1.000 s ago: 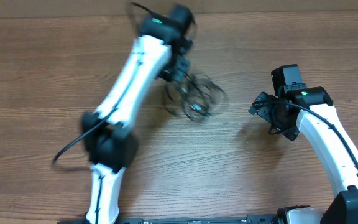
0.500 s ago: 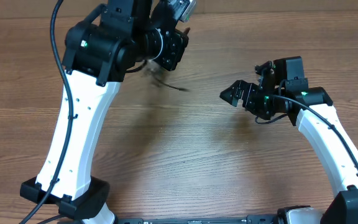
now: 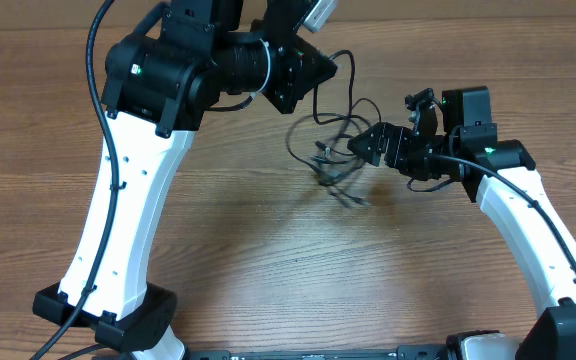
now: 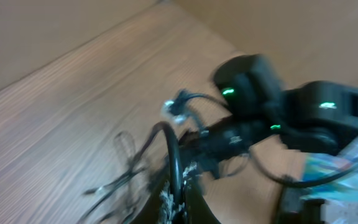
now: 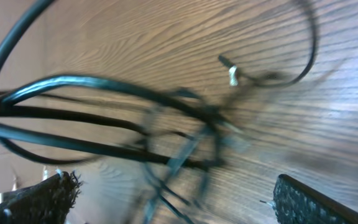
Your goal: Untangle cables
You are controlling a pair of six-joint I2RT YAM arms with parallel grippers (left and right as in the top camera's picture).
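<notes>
- Overhead: cables (image 3: 333, 160) form one thin black tangle of loose loops, strung between the two grippers over the table (image 3: 268, 260); small plug ends dangle lowest.
- Left gripper (image 3: 318, 70), raised high, is closed on a strand at the tangle's top; the left wrist view is blurred.
- Right gripper (image 3: 370, 146) is spread wide, pads (image 5: 48, 199) far apart; strands cross in front, none clamped.

The left arm (image 3: 128, 220) and right arm (image 3: 528, 230) have smooth white links joined by bulky black housings, each with a small green light (image 3: 136, 70); a thick black cord (image 3: 95, 50) loops along the left
</notes>
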